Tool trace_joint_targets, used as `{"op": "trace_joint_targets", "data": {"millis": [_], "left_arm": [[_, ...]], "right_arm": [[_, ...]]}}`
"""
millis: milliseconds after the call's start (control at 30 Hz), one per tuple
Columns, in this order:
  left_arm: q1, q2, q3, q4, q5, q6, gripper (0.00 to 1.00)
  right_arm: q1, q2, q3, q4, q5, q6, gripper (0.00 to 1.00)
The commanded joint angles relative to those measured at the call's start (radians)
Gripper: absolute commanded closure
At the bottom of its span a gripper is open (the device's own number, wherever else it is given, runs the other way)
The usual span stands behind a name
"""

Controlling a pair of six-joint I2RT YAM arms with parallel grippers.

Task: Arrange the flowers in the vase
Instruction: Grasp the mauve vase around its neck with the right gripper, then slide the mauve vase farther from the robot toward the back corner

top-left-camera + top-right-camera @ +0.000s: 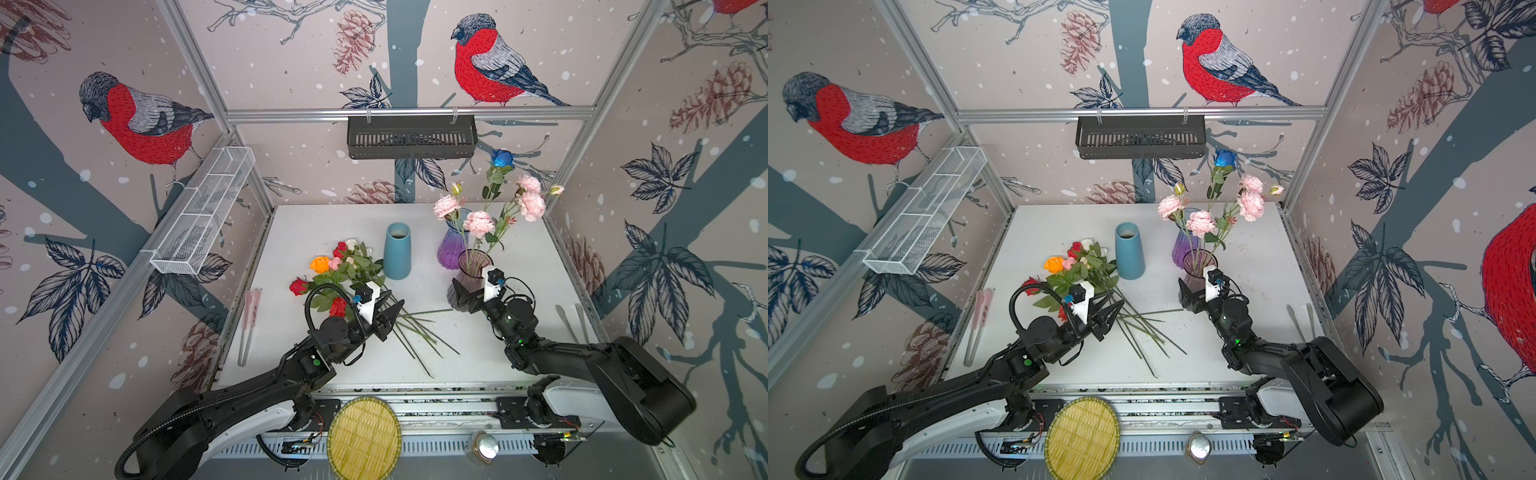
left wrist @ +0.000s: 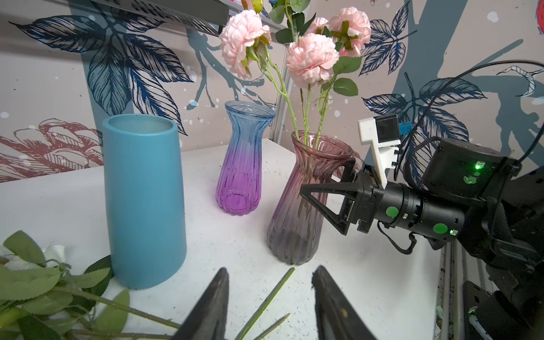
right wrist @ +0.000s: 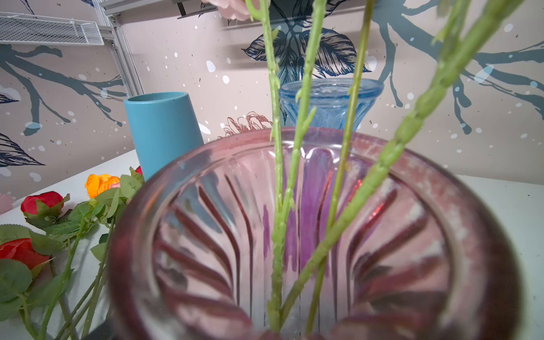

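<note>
The vase (image 1: 473, 264) (image 2: 295, 212) is ribbed pink-maroon glass and stands right of centre. It holds several pink carnations (image 1: 478, 222) (image 2: 312, 59) and a blue rose (image 1: 502, 158). Their stems (image 3: 297, 164) cross its mouth (image 3: 138, 235) in the right wrist view. My right gripper (image 1: 469, 286) (image 2: 326, 173) stands open and wide astride the vase's upper body; whether it touches I cannot tell. More flowers (image 1: 345, 268) (image 3: 38, 203), red, orange, pink and white roses, lie heaped left of centre. My left gripper (image 1: 392, 320) (image 2: 270, 270) hovers open over their stems (image 1: 415, 328) (image 2: 270, 297), gripping none.
A teal ceramic vase (image 1: 397, 249) and a blue-to-purple glass vase (image 1: 451, 245) stand behind. Pink tongs (image 1: 251, 316) lie at the left edge and metal utensils (image 1: 575, 324) at the right. A woven bamboo tray (image 1: 363, 436) sits at the front. A black basket (image 1: 411, 135) hangs on the back rail.
</note>
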Motion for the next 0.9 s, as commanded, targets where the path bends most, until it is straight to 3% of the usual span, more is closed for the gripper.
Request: {"op": "trace_joint_targets", "data": {"millis": [0,267,500,733,867], "left_arm": [[0.0,-0.008,-0.003,-0.002,-0.03,0.011,0.53],[0.0,-0.007,-0.002,-0.007,-0.045,0.019,0.53],[0.0,-0.001,0.0,-0.005,-0.049,0.022,0.53],[0.0,0.004,-0.001,-0.005,-0.05,0.022,0.53],[0.001,0.006,0.0,-0.004,-0.051,0.023,0.53]], "right_arm": [[-0.005,0.028,0.013,0.097,-0.035,-0.003,0.04],[-0.024,0.051,0.009,0.128,-0.053,0.014,0.23],[-0.033,0.017,0.01,0.083,-0.017,-0.019,0.67],[-0.056,-0.058,0.01,-0.002,0.052,-0.093,0.69],[-0.089,-0.105,0.0,0.003,0.088,-0.059,0.7]]}}
